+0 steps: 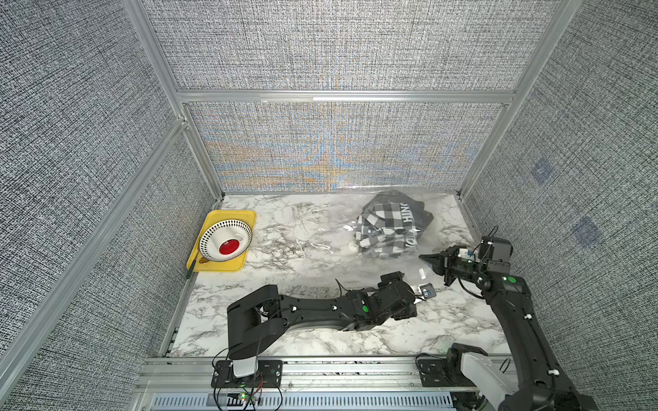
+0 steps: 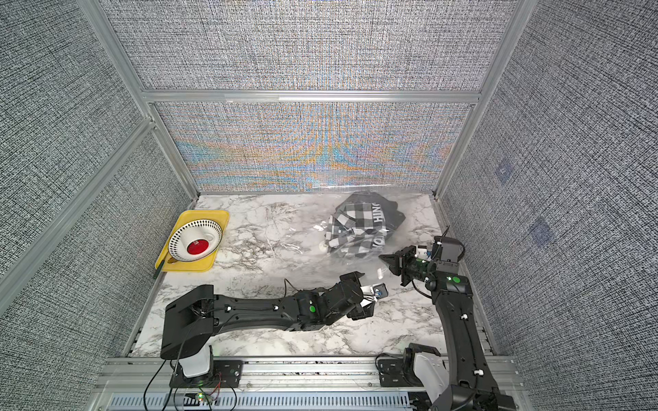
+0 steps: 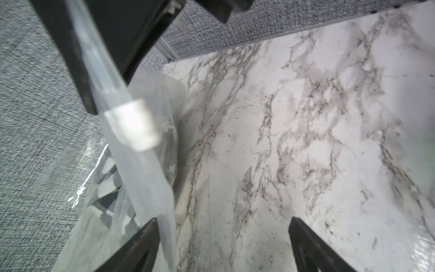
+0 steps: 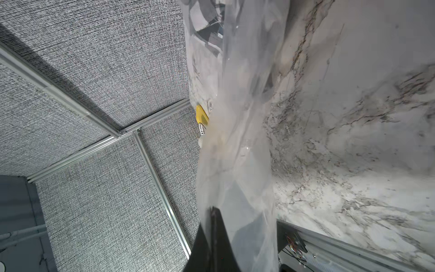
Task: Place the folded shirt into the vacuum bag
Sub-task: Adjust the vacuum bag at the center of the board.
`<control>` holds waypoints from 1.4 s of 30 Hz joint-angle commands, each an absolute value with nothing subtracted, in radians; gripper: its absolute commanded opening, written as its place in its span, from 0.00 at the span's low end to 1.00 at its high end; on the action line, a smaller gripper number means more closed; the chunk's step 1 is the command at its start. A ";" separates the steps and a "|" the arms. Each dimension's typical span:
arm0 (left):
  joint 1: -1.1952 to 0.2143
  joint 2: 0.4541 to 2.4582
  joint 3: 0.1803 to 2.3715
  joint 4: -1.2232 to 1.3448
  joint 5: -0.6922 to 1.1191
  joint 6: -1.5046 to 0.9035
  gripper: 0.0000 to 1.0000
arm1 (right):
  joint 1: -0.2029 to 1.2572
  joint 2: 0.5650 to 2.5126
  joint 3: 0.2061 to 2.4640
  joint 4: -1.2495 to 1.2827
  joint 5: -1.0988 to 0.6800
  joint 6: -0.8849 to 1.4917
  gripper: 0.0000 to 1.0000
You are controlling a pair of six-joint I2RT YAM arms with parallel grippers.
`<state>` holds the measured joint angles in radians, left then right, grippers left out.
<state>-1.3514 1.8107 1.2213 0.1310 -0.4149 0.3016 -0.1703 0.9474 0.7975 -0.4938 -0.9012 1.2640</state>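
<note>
A: Shirt [image 1: 388, 227]: where does it lie?
B: Inside the vacuum bag [image 1: 320, 245], at the far right of the counter [image 1: 285, 284]. It is rumpled, its long axis running roughly from the far wall toward the arms. It sits just beyond both sets of fingers, and the right arm is nearer.
A: Grips?
B: The right fingers [image 1: 432, 259] are clenched on the bag's film. The left fingers [image 3: 308, 249] are spread and released, with the zip edge and white clip [image 3: 134, 124] beside one.
A: Count?
B: One shirt, one bag, one clip, two arms.
</note>
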 commanded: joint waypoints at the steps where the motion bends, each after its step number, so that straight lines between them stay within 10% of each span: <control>1: -1.351 1.821 1.237 0.230 -0.527 0.345 0.73 | -0.167 0.948 0.834 -0.509 -0.924 1.284 0.00; 18: -1.297 1.795 1.278 0.213 -0.572 0.316 0.00 | -0.150 0.973 0.850 -0.499 -0.917 1.255 0.00; 23: -1.246 1.736 1.297 0.103 -0.493 0.279 0.00 | -0.146 0.982 0.864 -0.419 -0.892 1.187 0.02; 32: -1.112 1.591 1.372 -0.188 -0.242 0.225 0.00 | -0.144 0.964 0.976 -0.379 -0.868 0.573 0.76; 42: -1.007 1.565 1.480 -0.388 0.007 0.210 0.00 | 0.123 0.748 0.873 -0.253 -0.641 0.066 0.82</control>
<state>-1.0153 1.5658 1.4586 -0.3286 -0.1070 0.2127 0.0719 0.7692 0.9081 -0.3103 -0.7067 0.2993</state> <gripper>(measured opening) 0.050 0.818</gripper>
